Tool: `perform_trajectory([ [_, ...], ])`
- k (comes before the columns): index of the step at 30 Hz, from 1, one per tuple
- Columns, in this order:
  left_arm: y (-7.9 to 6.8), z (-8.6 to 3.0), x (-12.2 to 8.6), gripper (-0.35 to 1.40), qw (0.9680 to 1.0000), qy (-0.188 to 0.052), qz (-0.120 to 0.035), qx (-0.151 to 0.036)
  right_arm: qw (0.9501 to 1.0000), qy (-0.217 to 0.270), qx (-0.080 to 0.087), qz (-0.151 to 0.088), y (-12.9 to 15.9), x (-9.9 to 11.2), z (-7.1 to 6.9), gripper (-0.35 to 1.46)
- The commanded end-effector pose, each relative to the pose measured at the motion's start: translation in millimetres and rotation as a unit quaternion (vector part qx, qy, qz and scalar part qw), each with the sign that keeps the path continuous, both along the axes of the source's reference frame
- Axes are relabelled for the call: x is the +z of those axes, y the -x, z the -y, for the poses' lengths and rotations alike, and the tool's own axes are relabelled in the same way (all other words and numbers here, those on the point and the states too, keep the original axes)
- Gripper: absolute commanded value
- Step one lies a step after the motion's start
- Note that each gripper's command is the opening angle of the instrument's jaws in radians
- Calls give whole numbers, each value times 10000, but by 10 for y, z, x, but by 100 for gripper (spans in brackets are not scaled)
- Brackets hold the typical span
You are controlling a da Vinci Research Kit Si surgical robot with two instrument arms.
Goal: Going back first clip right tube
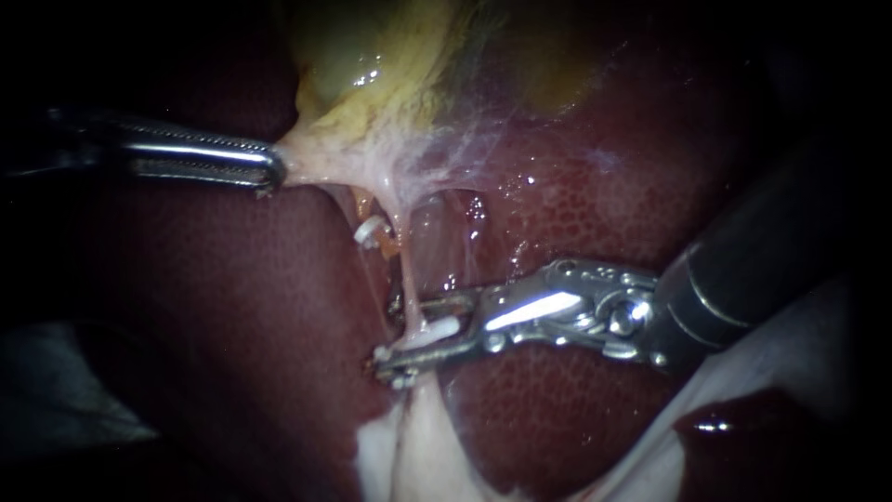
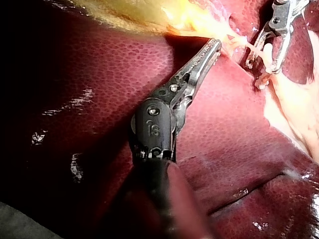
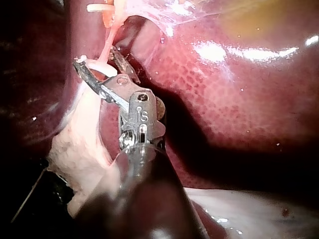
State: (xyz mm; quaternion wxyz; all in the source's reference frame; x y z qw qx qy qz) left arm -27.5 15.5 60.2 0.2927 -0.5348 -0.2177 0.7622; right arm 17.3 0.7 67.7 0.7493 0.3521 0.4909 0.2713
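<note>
While the left instrument point(image 1: 269, 172) grips the pale tissue at the foot of the yellow gallbladder point(image 1: 372, 65), jaws closed on it and drawing it sideways over the dark liver point(image 1: 232, 307), everything to its right hangs stretched. Just past that grip sits a small white higher clip point(image 1: 370, 232), on the strands nearer the gallbladder. Next comes what I take for the right tube point(image 1: 406, 274) - a thin, pinkish, wet cord running taut from the gallbladder down to the pale tissue below. Low on it lies a white clip point(image 1: 435, 331), set across the tube. The right instrument point(image 1: 409, 333) has its jaws parted, one on each side of the tube and clip; the clip seems to rest against the lower jaw, though whether it touches I cannot tell. To my eye that tube is soft, slippery and easily torn, with no stiffness of its own; the clip is light and could be dragged or twisted if a jaw catches it. So I would not take hold of the tube at all - the fatty tissue the left instrument has is the safe place to grip, and the right should back out along its own shaft, jaws kept clear.
</note>
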Motion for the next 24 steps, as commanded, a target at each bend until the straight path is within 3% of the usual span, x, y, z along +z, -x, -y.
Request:
perform_trajectory([
  [1,-1,0,1,-35,10000,4,-6,-7,10000,80,-39,27,6,-1,-1,49],
  [6,-4,-1,3,-35,10000,8,-11,-11,9980,583,-254,-69,28,-12,-1,49],
  [11,-5,-1,4,-35,10000,13,-19,-20,9951,879,-399,-222,46,-36,-4,50],
  [17,-6,-1,4,-35,10000,13,-18,-19,9928,1055,-471,-309,52,-51,-7,50],
  [24,-7,-2,5,-35,10000,17,-27,-29,9913,1168,-502,-339,51,-50,-6,50],
])
